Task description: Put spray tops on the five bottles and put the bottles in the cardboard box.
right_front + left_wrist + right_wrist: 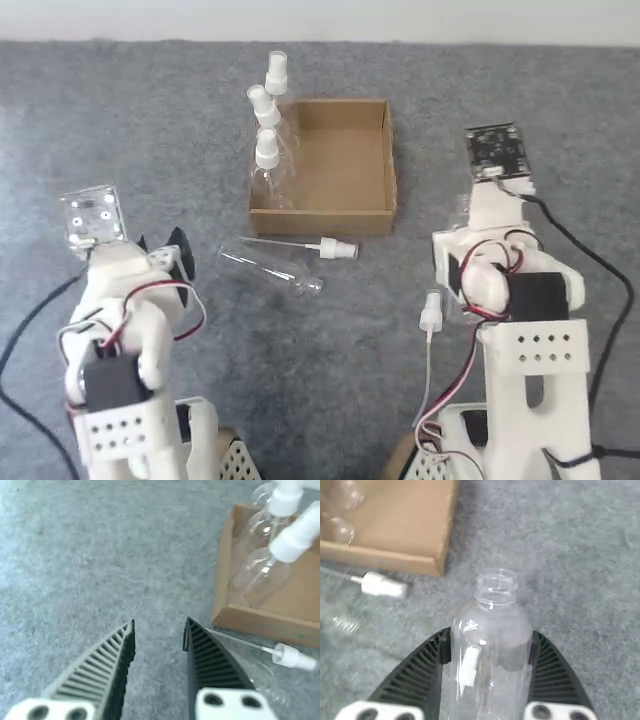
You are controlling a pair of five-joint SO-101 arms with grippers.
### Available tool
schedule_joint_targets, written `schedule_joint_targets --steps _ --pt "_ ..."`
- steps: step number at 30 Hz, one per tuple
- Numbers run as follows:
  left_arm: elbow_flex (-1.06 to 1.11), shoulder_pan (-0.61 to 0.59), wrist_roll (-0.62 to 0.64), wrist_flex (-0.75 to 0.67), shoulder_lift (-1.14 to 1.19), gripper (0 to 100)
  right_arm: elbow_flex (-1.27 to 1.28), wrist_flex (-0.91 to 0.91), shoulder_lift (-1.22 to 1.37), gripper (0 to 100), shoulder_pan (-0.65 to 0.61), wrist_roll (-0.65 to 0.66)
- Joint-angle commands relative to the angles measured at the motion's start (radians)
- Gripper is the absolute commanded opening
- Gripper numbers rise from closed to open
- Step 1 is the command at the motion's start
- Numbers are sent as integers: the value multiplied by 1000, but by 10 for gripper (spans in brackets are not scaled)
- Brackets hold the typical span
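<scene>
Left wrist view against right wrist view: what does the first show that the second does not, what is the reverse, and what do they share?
Left wrist view, not the right: the open left tool, and the fitted spray tops on the boxed bottles. Right wrist view, not the left: the right tool shut on an uncapped bottle. Both: the cardboard box, the boxed bottles' clear bodies, the loose spray top lying beside the box, and the grey carpet.

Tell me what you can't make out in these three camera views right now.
Right wrist view: the uncapped bottle, its base cut off by the bottom edge.
Left wrist view: the capped bottles in the cardboard box, their tops cropped by the top and right edges.
High view: the bottle in the right tool, mostly hidden by the right arm.
</scene>
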Motion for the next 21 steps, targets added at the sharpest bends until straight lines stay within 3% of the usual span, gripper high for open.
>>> schedule_joint_targets --steps 1,7,13,21 --pt "-7 94 -51 46 -91 152 -15 -33 -35 118 47 -44" --pt "-7 183 -71 60 -120 159 -17 -45 -36 118 90 -54" --pt "-12 249 -109 78 -124 264 -2 -35 -156 118 122 -54" --pt "-15 462 -201 118 -118 265 64 -45 -343 118 163 -54"
